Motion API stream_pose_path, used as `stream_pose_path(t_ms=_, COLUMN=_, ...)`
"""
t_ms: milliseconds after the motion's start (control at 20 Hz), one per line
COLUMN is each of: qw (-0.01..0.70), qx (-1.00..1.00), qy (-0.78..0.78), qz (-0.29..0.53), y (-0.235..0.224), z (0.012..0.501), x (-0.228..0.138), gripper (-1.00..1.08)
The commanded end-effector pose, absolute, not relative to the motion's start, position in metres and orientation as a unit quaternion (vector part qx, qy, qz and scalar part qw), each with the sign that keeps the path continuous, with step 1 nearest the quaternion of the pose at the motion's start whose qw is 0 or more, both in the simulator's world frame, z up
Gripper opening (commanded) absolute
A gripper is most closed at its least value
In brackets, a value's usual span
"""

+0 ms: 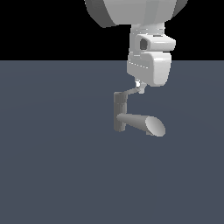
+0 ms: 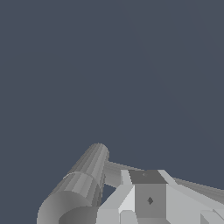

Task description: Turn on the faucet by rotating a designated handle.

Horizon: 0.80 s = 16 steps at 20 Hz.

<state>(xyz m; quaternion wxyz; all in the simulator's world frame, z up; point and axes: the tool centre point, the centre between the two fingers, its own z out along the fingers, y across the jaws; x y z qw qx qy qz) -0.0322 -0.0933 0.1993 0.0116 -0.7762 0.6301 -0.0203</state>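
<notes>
I've got the faucet (image 1: 131, 118) just below centre of the exterior frame, standing on the flat grey bench (image 1: 52, 175). Its post is upright w/ the thick spout pointing toward lower right of frame, ending in a pale oval face. The handle (image 1: 131, 91) is the thin lever coming off the post cap, angled up and to the right.

The pincer (image 1: 139, 85) hangs from the white arm coming in at top centre, tips down right at the handle's outer end. Looks like contact or v. close to it, can't confirm which. Makes sense to be out at the end: a push there gets the most leverage on the pivot, and it keeps the arm body clear of the spout.

Pincer state: can't tell. The fingertips read as one small pale blob in the exterior view, and the wrist view only shows pincer housing (image 2: 148, 199) at bottom right, no gap visible either way.

Wrist view has a ribbed grey cylinder of the faucet (image 2: 83, 183) at lower left, w/ a thinner grey bar running off behind the housing, prob. the spout, not sure.

My read: I'm at the engage stage, rotation not obviously started. Next is a sideways sweep about the post; risk is slipping off the thin lever.
</notes>
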Motion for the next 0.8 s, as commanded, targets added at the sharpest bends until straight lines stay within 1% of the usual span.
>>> stream_pose_path(t_ms=0, qw=0.0, qx=-0.775, qy=0.632, qz=0.0, y=-0.09, z=0.181, x=-0.055, gripper=-1.0)
stream_pose_path(t_ms=50, qw=0.0, qx=-0.775, qy=0.632, qz=0.0, y=-0.09, z=0.181, x=-0.055, gripper=-1.0)
stream_pose_path(t_ms=100, qw=0.008, qx=-0.773, qy=0.634, qz=-0.015, y=-0.095, z=0.195, x=-0.043, gripper=-1.0)
stream_pose_path(t_ms=750, qw=0.001, qx=-0.774, qy=0.633, qz=-0.002, y=-0.028, z=0.183, x=-0.071, gripper=-1.0)
